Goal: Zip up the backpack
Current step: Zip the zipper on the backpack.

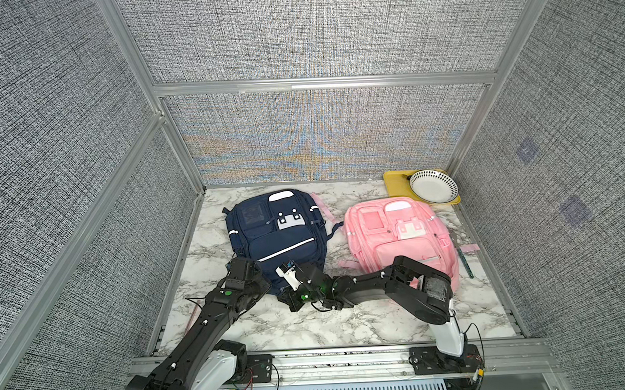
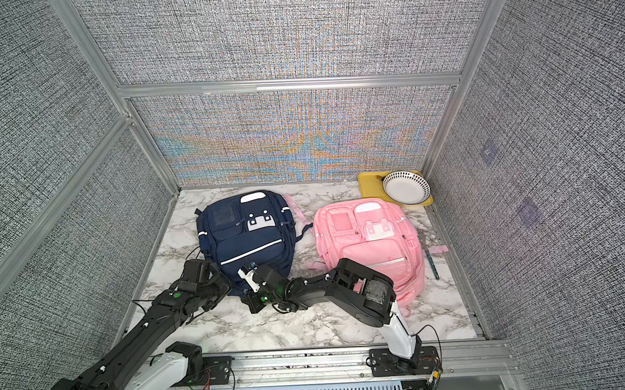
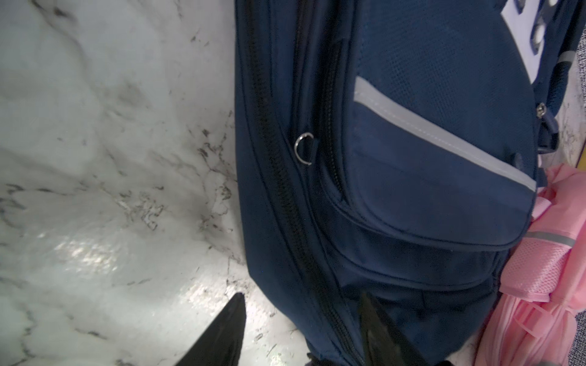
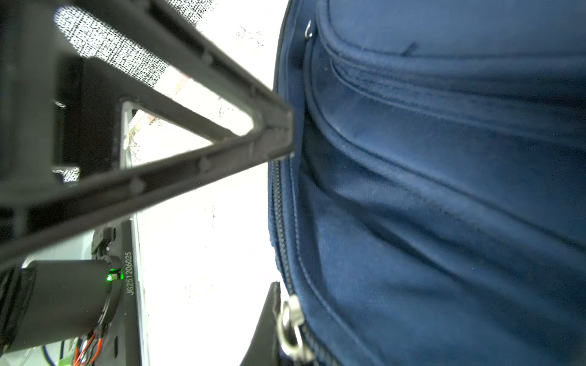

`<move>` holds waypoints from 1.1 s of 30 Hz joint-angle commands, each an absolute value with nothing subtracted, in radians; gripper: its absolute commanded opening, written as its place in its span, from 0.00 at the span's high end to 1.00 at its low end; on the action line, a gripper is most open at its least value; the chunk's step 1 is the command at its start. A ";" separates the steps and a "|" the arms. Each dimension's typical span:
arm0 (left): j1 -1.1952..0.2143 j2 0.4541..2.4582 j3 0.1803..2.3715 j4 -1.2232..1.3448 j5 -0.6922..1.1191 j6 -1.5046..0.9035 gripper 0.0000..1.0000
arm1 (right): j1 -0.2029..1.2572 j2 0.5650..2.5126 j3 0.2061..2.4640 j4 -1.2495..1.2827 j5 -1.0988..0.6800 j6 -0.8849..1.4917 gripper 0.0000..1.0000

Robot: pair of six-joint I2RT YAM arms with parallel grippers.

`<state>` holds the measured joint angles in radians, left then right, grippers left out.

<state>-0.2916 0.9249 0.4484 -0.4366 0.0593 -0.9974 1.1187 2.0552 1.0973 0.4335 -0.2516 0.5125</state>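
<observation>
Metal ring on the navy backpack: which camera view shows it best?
Left wrist view: the metal ring shows sharp and whole on the navy backpack. The right wrist view catches it small and blurred. Neither top view shows it.

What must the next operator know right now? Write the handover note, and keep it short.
Left gripper: open, straddling the near corner of the navy backpack.
Right gripper: shut on the zipper pull at that same end.
The navy backpack lies flat on the table, with the pink backpack beside it.
Done: the side zipper stretch seen in the wrist views looks closed.
To do: probably run the pull further; the rest of the zipper is hidden.
</observation>
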 commanded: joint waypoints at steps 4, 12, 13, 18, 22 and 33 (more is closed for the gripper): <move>-0.299 0.889 0.435 -0.407 0.028 -1.024 0.40 | 1.123 2.054 1.077 0.441 -0.285 0.500 1.00; -0.310 0.959 0.408 -0.312 0.059 -1.054 0.44 | 1.131 2.034 1.063 0.486 -0.319 0.473 1.00; -0.311 0.970 0.412 -0.308 0.058 -1.054 0.45 | 1.132 2.033 1.062 0.489 -0.320 0.470 1.00; -0.313 1.017 0.423 -0.292 0.044 -1.043 0.55 | 1.138 2.046 1.080 0.469 -0.374 0.442 1.00; -0.313 1.024 0.428 -0.302 0.015 -1.030 0.84 | 1.134 2.026 1.039 0.494 -0.383 0.433 1.00; -0.311 1.044 0.443 -0.372 -0.110 -1.012 1.00 | 1.092 1.983 0.946 0.561 -0.481 0.416 1.00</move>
<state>-0.3172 1.0397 0.4358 -0.3756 0.0368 -1.0435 1.0958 1.9930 0.9600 0.5644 -0.3840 0.4385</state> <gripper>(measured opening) 0.072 0.085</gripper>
